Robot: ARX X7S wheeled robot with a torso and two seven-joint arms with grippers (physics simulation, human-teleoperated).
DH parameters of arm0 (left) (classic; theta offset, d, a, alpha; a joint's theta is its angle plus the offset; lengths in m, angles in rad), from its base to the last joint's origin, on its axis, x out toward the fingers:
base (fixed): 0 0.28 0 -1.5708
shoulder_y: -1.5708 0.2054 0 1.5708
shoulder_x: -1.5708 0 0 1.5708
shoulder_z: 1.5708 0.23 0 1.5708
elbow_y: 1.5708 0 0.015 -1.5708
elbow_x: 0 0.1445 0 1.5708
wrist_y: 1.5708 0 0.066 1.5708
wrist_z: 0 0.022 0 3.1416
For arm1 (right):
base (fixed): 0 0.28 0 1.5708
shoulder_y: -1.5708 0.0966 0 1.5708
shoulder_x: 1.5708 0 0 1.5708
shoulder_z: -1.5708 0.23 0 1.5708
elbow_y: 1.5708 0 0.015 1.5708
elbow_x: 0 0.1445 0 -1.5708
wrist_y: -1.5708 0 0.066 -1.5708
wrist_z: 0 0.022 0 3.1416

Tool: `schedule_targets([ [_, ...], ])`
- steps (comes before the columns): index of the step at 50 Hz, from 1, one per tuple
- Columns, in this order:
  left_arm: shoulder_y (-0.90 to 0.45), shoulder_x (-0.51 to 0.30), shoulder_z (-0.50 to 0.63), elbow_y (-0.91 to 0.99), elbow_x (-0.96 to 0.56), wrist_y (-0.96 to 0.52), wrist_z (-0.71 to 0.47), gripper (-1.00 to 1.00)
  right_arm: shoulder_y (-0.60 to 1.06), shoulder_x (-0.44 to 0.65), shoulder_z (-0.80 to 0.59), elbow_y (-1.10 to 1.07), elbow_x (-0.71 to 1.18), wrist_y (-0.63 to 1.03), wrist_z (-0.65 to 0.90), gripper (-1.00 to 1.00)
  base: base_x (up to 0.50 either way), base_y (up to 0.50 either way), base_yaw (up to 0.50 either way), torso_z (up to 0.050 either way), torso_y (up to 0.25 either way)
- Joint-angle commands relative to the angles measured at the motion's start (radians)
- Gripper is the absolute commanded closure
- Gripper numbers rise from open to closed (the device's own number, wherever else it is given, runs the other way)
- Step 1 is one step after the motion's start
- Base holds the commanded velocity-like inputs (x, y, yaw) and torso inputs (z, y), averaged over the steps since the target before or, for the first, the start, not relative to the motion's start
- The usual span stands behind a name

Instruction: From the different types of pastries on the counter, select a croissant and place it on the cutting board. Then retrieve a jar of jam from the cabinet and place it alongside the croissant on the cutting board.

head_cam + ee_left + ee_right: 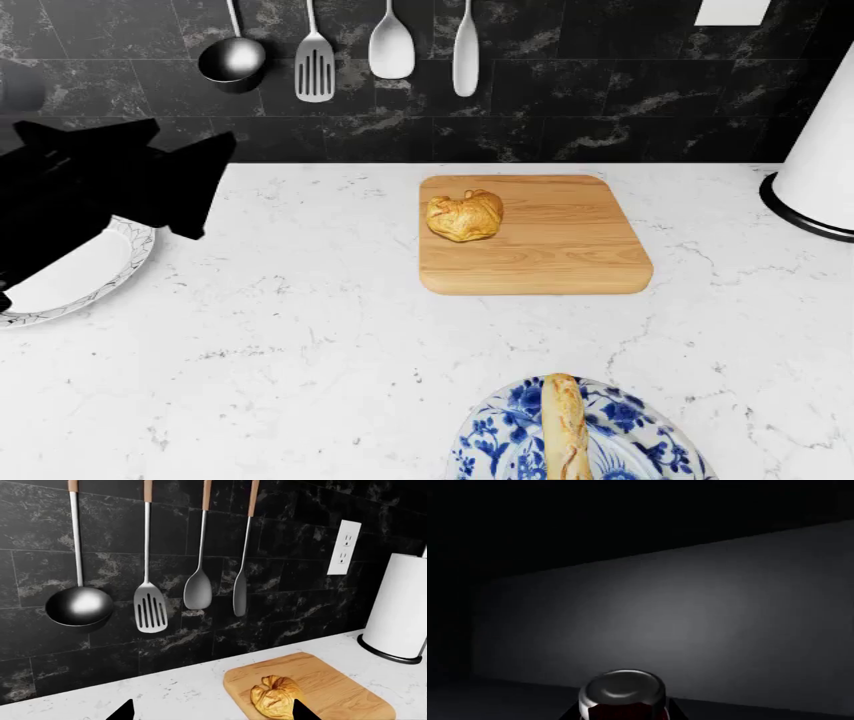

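Croissant sits on cutting board, toward its left rear corner; board lies on counter just before the backsplash; paper towel roll to its right; loaf on its plate at front; another plate far left.

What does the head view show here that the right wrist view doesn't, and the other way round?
Only the head view shows the croissant lying on the cutting board, the long pale loaf on a blue patterned plate, an empty white plate and the hanging utensils. Only the right wrist view shows the jar of jam in a dark cabinet interior. They share nothing.
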Motion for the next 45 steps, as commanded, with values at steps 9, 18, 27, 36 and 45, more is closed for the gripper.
schedule_targets([
  [9, -0.003, 0.007, 0.011, -0.004, 0.009, 0.003, 0.003, -1.0, 0.007, 0.081, 0.02, -0.192, 0.325, 0.017, 0.033, 1.0, 0.0, 0.0, 0.0, 0.0, 0.0],
  [18, -0.001, 0.011, 0.016, 0.0, 0.009, 0.002, -0.005, -1.0, 0.007, 0.126, 0.019, -0.224, 0.548, 0.028, 0.162, 1.0, 0.0, 0.0, 0.0, 0.0, 0.0],
  [27, -0.008, 0.014, 0.025, -0.004, 0.015, -0.001, -0.006, -1.0, 0.007, 0.145, 0.006, -0.302, 0.791, 0.078, 0.297, 1.0, 0.0, 0.0, 0.0, 0.0, 0.0],
  [36, -0.011, 0.008, 0.02, 0.0, 0.005, -0.003, -0.015, -1.0, 0.007, 0.171, 0.001, -0.348, 0.895, 0.102, 0.328, 1.0, 0.0, 0.0, 0.0, 0.0, 0.0],
  [45, -0.025, 0.011, 0.025, 0.004, -0.004, -0.011, -0.027, -1.0, 0.007, 0.176, -0.016, -0.395, 1.114, 0.089, 0.457, 1.0, 0.0, 0.0, 0.0, 0.0, 0.002],
])
